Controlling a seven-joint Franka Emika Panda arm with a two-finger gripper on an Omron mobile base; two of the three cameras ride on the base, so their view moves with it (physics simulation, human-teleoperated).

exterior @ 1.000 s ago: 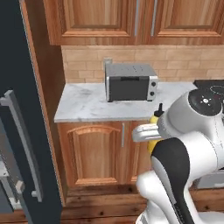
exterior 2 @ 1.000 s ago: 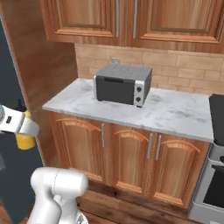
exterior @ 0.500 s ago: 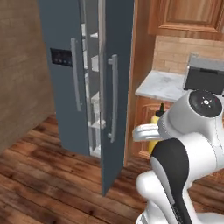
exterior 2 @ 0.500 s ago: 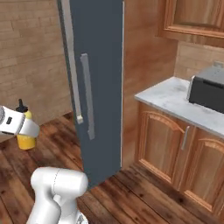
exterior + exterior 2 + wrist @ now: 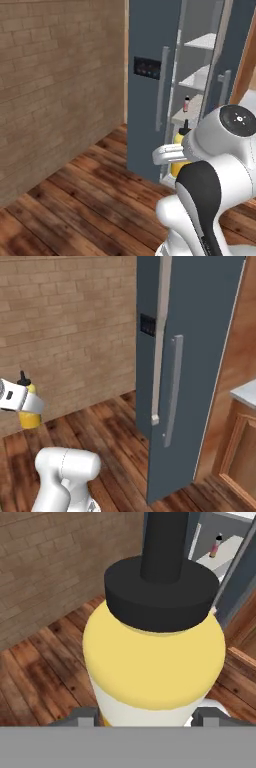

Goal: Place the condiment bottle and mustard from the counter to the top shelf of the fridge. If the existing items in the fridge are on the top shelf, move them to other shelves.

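Kitchen | mustard [image 5: 152, 662] was held upright in the gripper [image 5: 145, 718] | fridge [image 5: 150, 95] was faced | steady carry to the top shelf [image 5: 202, 41] was advised

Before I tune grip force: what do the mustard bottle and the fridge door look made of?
The mustard: probably soft plastic, smooth matte yellow body with a black cap. The fridge door: likely painted metal, flat slate-blue with a satin sheen; being rendered, that is uncertain.

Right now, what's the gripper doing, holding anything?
Gripper: closed on the mustard, carried upright in front of the open fridge.
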